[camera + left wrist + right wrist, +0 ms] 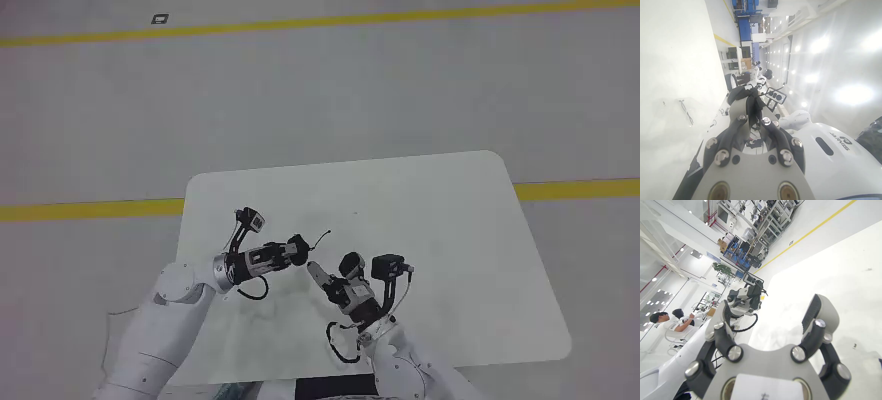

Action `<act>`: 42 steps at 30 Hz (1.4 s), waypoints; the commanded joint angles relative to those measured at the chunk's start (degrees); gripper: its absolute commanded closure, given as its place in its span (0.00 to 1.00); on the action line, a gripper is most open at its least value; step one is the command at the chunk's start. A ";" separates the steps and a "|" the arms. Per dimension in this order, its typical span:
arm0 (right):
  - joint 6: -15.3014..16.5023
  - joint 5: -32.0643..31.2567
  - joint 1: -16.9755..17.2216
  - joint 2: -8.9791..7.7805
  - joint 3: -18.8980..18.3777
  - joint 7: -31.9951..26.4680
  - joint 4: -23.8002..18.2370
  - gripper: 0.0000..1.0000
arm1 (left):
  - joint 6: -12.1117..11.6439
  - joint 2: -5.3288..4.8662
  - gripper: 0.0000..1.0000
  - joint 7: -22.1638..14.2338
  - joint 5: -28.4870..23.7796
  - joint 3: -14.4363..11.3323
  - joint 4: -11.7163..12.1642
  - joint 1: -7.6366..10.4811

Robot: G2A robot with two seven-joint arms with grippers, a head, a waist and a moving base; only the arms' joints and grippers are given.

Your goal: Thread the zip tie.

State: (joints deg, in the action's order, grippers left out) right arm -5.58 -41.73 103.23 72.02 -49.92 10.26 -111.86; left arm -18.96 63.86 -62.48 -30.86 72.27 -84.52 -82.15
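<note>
Top view: the left gripper (298, 250) sits over the near-left part of the table (460, 230), clamped on the zip tie (318, 240). The thin black tail sticks out past the fingertips toward the table's middle, and we judge it is held off the surface. The right gripper (335, 270) is just beside it, nearer the robot, jaws spread wide and holding nothing.

Right wrist view agrees: pads well apart with bare table between them, and farther off the left gripper with a short stub of tie poking out. In the left wrist view the fingers are pinched on a dark strip. We cannot tell which end is the head, or whether any loop is formed yet.

We read the step in hand as the right gripper taking the free end so it can be fed through the head. Notes for doing it well:
- Come in square to the tail, with the pads flat on the strip's faces.
- Grab close to the tip but leave some tip showing.
- Close gently, since the strip looks springy and could flick aside.
- Keep the left grip firm and unmoving until the right has it.
- Risk: a skewed pinch twists the tail off the slot.
</note>
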 commanded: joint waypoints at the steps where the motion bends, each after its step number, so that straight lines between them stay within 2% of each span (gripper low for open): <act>1: 0.19 1.28 -0.03 0.07 -0.17 0.00 0.01 0.00 | 0.36 -0.05 1.00 0.23 -1.78 0.05 -0.02 -0.19; 4: 2.23 6.93 -0.12 0.22 -1.03 -0.95 0.20 0.00 | 0.74 -0.22 1.00 -1.99 -5.28 0.63 1.24 -0.10; 7: 4.64 12.42 -0.02 0.19 -2.38 -2.82 0.46 0.00 | 2.00 -0.34 1.00 -5.43 -9.64 0.92 3.54 0.55; 9: 6.09 16.26 0.07 0.14 -3.36 -4.51 0.60 0.00 | 3.45 -0.36 1.00 -8.82 -13.73 0.98 5.39 1.33; 12: 8.04 22.40 0.09 0.08 -4.49 -7.59 0.93 0.00 | 4.59 -0.39 1.00 -13.05 -17.17 0.83 8.06 2.52; 15: 9.52 28.29 -0.23 0.06 -5.47 -10.63 1.31 0.00 | 5.91 -0.41 1.00 -17.14 -18.76 0.12 10.56 3.88; 19: 10.28 35.07 -1.05 0.13 -6.12 -14.35 1.63 0.00 | 6.97 -0.52 1.00 -17.16 -19.16 -1.51 12.36 5.31; 22: 10.70 41.57 -1.72 0.28 -6.26 -17.27 1.75 0.00 | 7.60 -0.62 1.00 -17.16 -19.84 -2.72 12.85 6.23; 23: 10.70 41.57 -1.72 0.28 -6.26 -17.27 1.75 0.00 | 7.58 -0.71 1.00 -17.16 -19.47 -3.04 12.80 6.54; 25: 10.70 41.57 -1.72 0.28 -6.26 -17.27 1.75 0.00 | 5.52 -1.03 1.00 -17.16 -15.74 -3.12 12.56 7.11; 31: 10.70 41.57 -1.72 0.28 -6.26 -17.27 1.75 0.00 | 5.65 -1.01 1.00 -16.76 -15.79 -3.17 12.52 7.07; 34: 12.02 43.84 -1.90 0.43 -5.95 -17.31 2.07 0.00 | 6.86 -0.72 1.00 -15.22 -19.17 -3.76 12.25 6.76; 37: 14.54 48.75 -1.92 0.59 -5.93 -18.32 2.56 0.00 | 8.06 -0.30 1.00 -16.44 -24.34 -4.57 12.71 6.66; 42: 15.68 55.26 -2.43 0.77 -5.95 -20.41 3.36 0.00 | 10.17 0.22 1.00 -17.16 -28.38 -6.23 13.62 7.39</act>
State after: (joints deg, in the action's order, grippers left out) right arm 10.03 12.18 100.95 72.75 -55.91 -9.77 -108.63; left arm -9.33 63.98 -79.66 -58.43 66.48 -70.86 -74.85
